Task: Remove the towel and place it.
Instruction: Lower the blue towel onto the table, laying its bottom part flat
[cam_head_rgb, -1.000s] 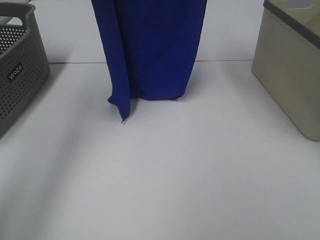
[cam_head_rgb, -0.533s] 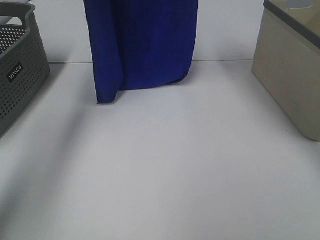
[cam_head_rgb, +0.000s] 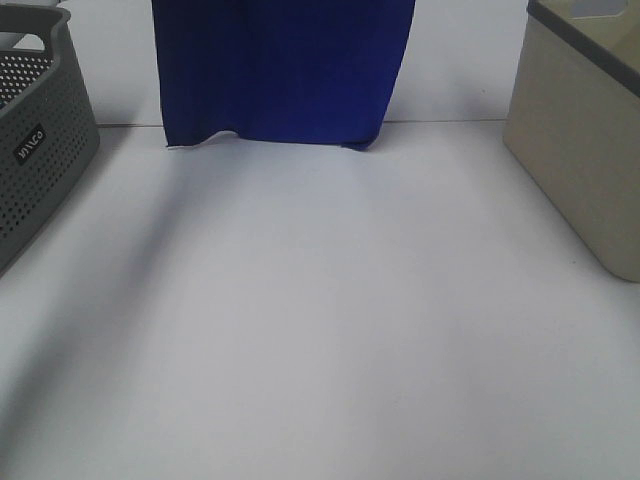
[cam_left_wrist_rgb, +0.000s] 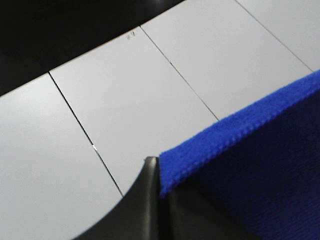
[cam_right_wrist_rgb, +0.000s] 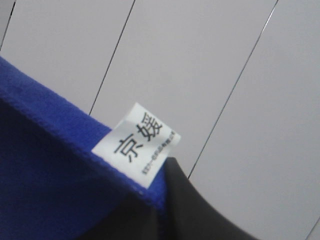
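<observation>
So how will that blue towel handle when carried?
Probably floppy: the towel hangs as a flat sheet with a rippled lower edge. Likely light, as it looks thin. Its looped weave looks grippy rather than slippery.

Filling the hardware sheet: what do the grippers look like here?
Only tips show. The left gripper is matte black, tapered to a point, with a thin seam down the middle. The right gripper is matte black with a rounded edge. No cables or markings; the towel covers the rest.
</observation>
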